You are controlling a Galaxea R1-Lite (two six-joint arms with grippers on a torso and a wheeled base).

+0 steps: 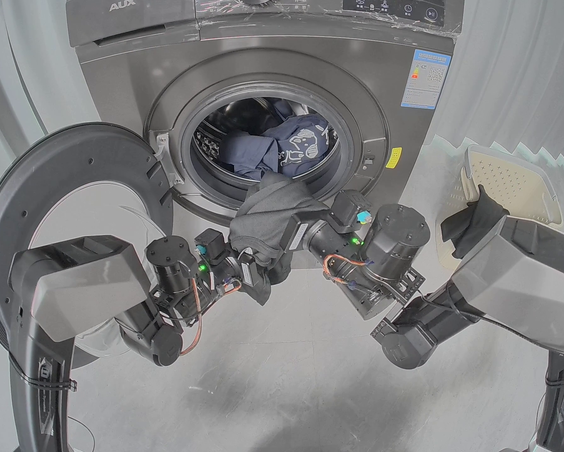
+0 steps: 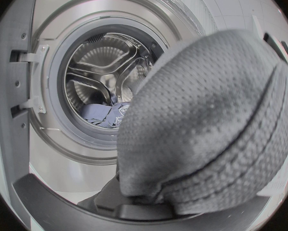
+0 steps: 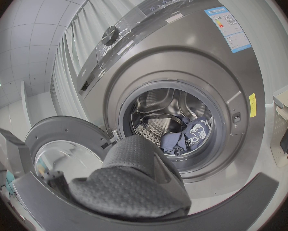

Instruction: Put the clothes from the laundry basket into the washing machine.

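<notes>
Grey garment (image 1: 270, 211) is draping over left gripper (image 1: 255, 272) and right gripper (image 1: 294, 232), whose hold I cannot tell, likely needing pushing into the washing machine (image 1: 137, 70).

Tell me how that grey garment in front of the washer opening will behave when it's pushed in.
Probably floppy: the grey garment sags in folds and a tail hangs down. Likely light, since it bunches loosely. Its textured knit looks grippy, so it may catch on the opening rim rather than slide.

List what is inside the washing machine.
Navy clothes with a white print lie in the drum, against bare metal. The grey garment at the opening's lower rim covers part of that rim; anything under the navy pile is hidden.
</notes>
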